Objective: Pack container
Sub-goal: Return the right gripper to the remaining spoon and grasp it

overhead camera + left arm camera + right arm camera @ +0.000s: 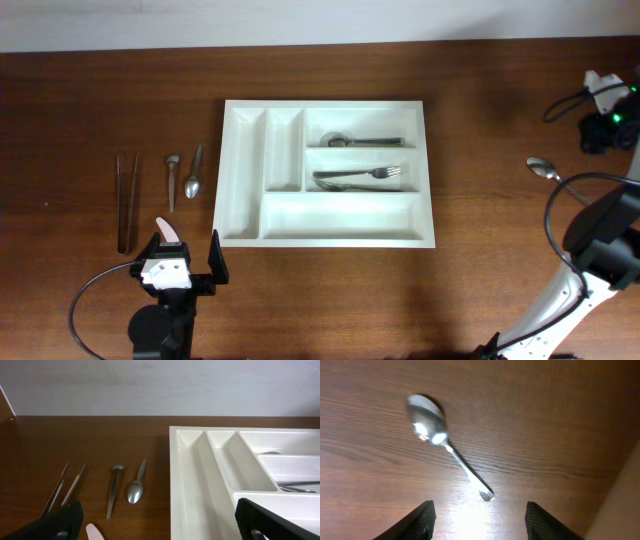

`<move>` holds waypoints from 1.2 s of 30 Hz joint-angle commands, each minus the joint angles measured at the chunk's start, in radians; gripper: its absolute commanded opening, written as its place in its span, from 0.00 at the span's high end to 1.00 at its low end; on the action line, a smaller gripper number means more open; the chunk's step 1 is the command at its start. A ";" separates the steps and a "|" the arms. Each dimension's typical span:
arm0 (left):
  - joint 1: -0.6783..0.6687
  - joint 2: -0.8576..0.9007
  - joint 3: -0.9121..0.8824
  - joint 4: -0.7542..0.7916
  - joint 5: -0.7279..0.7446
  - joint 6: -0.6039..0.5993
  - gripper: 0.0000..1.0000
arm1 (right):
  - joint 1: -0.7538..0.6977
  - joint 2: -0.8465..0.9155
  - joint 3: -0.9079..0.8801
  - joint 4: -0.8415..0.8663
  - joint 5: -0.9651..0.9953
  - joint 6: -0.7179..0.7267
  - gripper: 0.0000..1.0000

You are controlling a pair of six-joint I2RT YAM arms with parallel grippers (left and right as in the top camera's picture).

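While the large white rectangular plastic cutlery tray (340, 216) sits mid-table overhead, probably light, stiff and best taken by its rim, left wrist shows my left gripper (165, 527) spread empty beside it, right wrist my right gripper (480, 522) spread near a shiny metal spoon (445, 447).

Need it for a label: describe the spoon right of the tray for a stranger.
Find the white tray mid-table, then look right across the wood. The spoon lies there alone; every other loose utensil sits left of the tray.
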 commanded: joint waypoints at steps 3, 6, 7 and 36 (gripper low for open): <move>-0.004 -0.009 -0.011 0.003 0.011 0.002 0.01 | -0.062 0.038 -0.126 0.071 -0.059 -0.047 0.43; -0.004 -0.009 -0.011 0.003 0.011 0.002 0.01 | -0.069 0.043 -0.193 0.120 -0.063 -0.069 0.43; -0.004 -0.009 -0.011 0.003 0.011 0.002 0.01 | -0.069 0.043 -0.219 0.139 -0.066 -0.074 0.43; -0.004 -0.009 -0.011 0.003 0.011 0.002 0.01 | -0.060 0.043 -0.508 0.439 -0.220 -0.090 0.70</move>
